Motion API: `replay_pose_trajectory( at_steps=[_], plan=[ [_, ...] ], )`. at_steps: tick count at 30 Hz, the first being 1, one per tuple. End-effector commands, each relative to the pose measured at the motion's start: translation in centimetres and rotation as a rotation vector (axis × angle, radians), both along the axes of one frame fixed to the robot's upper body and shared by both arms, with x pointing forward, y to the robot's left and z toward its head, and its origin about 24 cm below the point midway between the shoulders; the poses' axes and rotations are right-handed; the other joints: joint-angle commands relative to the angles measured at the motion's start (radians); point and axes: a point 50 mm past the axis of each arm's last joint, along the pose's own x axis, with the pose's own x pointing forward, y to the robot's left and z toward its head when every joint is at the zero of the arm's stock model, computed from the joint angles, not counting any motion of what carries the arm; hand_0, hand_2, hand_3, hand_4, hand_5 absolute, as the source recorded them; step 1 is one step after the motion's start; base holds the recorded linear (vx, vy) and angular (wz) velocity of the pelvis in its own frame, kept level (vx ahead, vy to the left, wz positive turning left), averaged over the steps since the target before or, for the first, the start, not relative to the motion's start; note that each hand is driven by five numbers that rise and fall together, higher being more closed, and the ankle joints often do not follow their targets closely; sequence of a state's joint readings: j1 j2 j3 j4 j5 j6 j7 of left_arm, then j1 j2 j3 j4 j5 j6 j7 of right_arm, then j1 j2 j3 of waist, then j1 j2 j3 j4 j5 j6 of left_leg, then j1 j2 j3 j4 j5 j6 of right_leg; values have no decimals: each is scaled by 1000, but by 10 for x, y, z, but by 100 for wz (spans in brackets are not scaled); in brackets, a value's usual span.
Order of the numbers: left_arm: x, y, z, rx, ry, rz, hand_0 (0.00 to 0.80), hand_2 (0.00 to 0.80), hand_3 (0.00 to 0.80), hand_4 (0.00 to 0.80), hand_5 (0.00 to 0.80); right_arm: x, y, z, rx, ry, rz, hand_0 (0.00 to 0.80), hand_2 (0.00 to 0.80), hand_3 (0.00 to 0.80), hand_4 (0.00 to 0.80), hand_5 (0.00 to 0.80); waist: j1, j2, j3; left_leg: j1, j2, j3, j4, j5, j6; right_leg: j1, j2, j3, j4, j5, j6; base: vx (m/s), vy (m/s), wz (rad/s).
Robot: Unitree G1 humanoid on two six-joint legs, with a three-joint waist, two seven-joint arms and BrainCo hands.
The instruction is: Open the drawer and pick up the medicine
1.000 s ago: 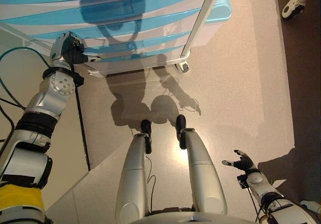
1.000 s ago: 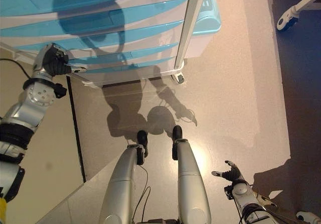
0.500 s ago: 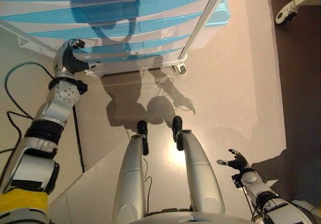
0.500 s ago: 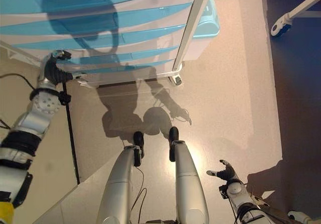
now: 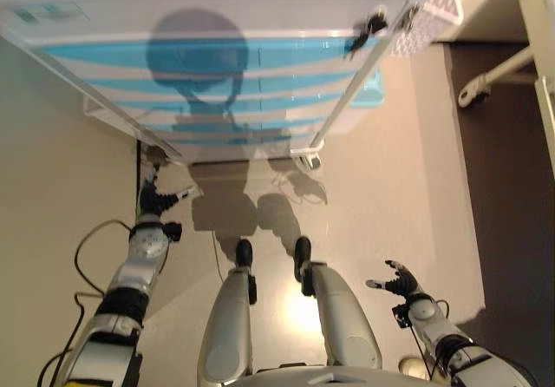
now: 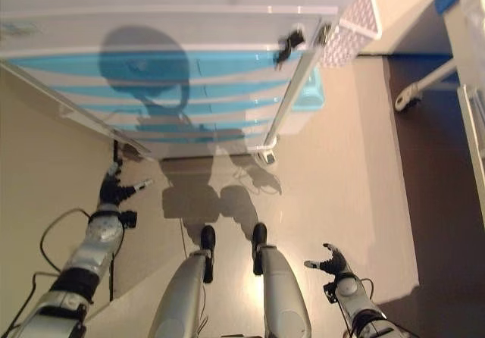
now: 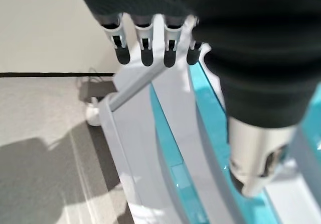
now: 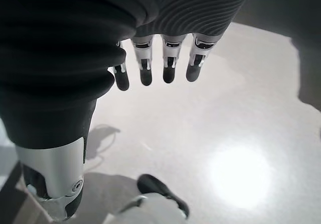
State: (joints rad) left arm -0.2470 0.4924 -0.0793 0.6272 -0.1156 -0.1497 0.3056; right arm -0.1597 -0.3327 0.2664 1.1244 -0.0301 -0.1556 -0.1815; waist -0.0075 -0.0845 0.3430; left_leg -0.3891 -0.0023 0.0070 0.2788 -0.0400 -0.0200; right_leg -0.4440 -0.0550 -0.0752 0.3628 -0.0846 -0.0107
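Note:
The white drawer cart (image 5: 260, 22) with translucent blue drawers (image 5: 234, 83) stands in front of me, all drawers pushed in. No medicine shows in any view. My left hand (image 5: 154, 200) is low by the cart's front left corner, fingers straight and open, holding nothing. In the left wrist view its fingertips (image 7: 146, 57) hover just off the cart's white frame rail (image 7: 135, 88), beside a blue drawer front (image 7: 175, 148). My right hand (image 5: 395, 280) is open and idle over the floor at my right side, fingers spread (image 8: 168, 73).
A white perforated basket (image 5: 429, 14) hangs at the cart's top right, with small black objects (image 5: 371, 24) beside it. A light blue bin (image 5: 371, 101) sits behind the cart's right side. A white wheeled leg (image 5: 486, 83) stands on the dark floor at the right.
The camera has tilted up, so the cart's top now shows. My left hand has moved but is still by the cart's lower left corner and its fingers have stayed open. The right hand stays idle.

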Motion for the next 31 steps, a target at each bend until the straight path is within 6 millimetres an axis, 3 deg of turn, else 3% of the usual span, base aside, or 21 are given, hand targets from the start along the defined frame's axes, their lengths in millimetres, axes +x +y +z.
replay_pose_trajectory(
  at_steps=[1, 2, 3, 5, 6, 7, 8, 9, 17, 20, 21, 28, 31],
  plan=[
    [-7, 4, -2, -38, -34, -8, 0, 0, 0, 0, 0, -36, -16, -12, -54, 95, -10, 0, 0, 0, 0, 0, 1, 19, -64, 32, -49, -9, -113, 65, 34, 91, 1, -33, -159, 118, 57, 169, -18, 20],
    [-21, 5, -23, -70, 47, 0, 0, 0, 0, 0, 0, -42, -17, -15, -60, 123, -12, 0, 0, 0, 0, 0, 5, 24, -84, 86, -46, -10, -160, 82, 30, 145, 7, -36, -203, 128, 63, 120, -10, 17],
    [-21, 5, -23, -70, 47, 0, 0, 0, 0, 0, 0, -42, -17, -15, -60, 123, -12, 0, 0, 0, 0, 0, 4, 24, -86, 85, -46, -11, -162, 85, 30, 144, 7, -37, -205, 131, 63, 138, -9, 4],
    [-34, 7, -40, -83, 120, 16, 0, 0, 0, 0, 0, -48, -17, -17, -66, 150, -13, 0, 0, 0, 0, 0, 6, 30, -112, 123, -44, -13, -205, 99, 27, 182, 9, -38, -246, 139, 68, 112, -17, -1],
    [-52, 9, -64, -99, 239, 42, 0, 0, 0, 0, 0, -51, -16, -19, -62, 166, -17, 0, 0, 0, 0, 0, 9, 37, -140, 167, -43, -11, -256, 119, 20, 219, 14, -42, -290, 150, 71, 103, -17, 2],
    [-52, 9, -64, -99, 239, 42, 0, 0, 0, 0, 0, -51, -16, -19, -62, 166, -17, 0, 0, 0, 0, 0, 9, 37, -139, 170, -42, -12, -258, 120, 20, 222, 14, -42, -292, 151, 71, 135, -15, 4],
    [-70, 8, -87, -115, 367, 53, 0, 0, 0, 0, 0, -51, -15, -20, -53, 172, -33, 0, 0, 0, 0, 0, 11, 42, -167, 207, -41, -6, -300, 132, 14, 256, 19, -45, -328, 160, 76, 61, -6, 3],
    [-70, 8, -87, -115, 367, 53, 0, 0, 0, 0, 0, -51, -15, -20, -53, 172, -33, 0, 0, 0, 0, 0, 11, 42, -166, 210, -41, -6, -302, 133, 14, 258, 19, -45, -329, 160, 76, 110, -7, 1],
    [-140, -21, -150, -217, 744, 41, 0, 0, 0, 0, 0, -74, -5, -33, -4, 270, -65, 0, 0, 0, 0, 0, 16, 46, -276, 332, -30, 21, -360, 125, 2, 384, 29, -40, -407, 161, 85, 103, -11, 0],
    [-154, -39, -162, -242, 822, 7, 0, 0, 0, 0, 0, -79, -2, -36, 11, 293, -70, 0, 0, 0, 0, 0, 16, 45, -301, 354, -27, 18, -366, 125, -1, 406, 31, -45, -406, 154, 83, 51, -32, 1],
    [-160, -50, -168, -192, 888, -85, 0, 0, 0, 0, 0, -83, 0, -38, 15, 319, -67, 0, 0, 0, 0, 0, 16, 45, -313, 368, -26, 22, -366, 122, -2, 423, 34, -48, -405, 148, 82, 15, -12, 3],
    [-175, -69, -177, -86, 1019, -283, 0, 0, 0, 0, 0, -89, 3, -41, 6, 371, -32, 0, 0, 0, 0, 0, 18, 42, -337, 412, -26, 32, -351, 94, 3, 466, 36, -31, -415, 143, 84, -1, 0, -1],
    [-183, -65, -179, -105, 1041, -234, 0, 0, 0, 0, 0, -89, 8, -42, 18, 369, -20, 0, 0, 0, 0, 0, 20, 41, -345, 420, -27, 39, -342, 87, 6, 469, 35, -22, -413, 143, 85, -13, -1, -12]
  ],
)
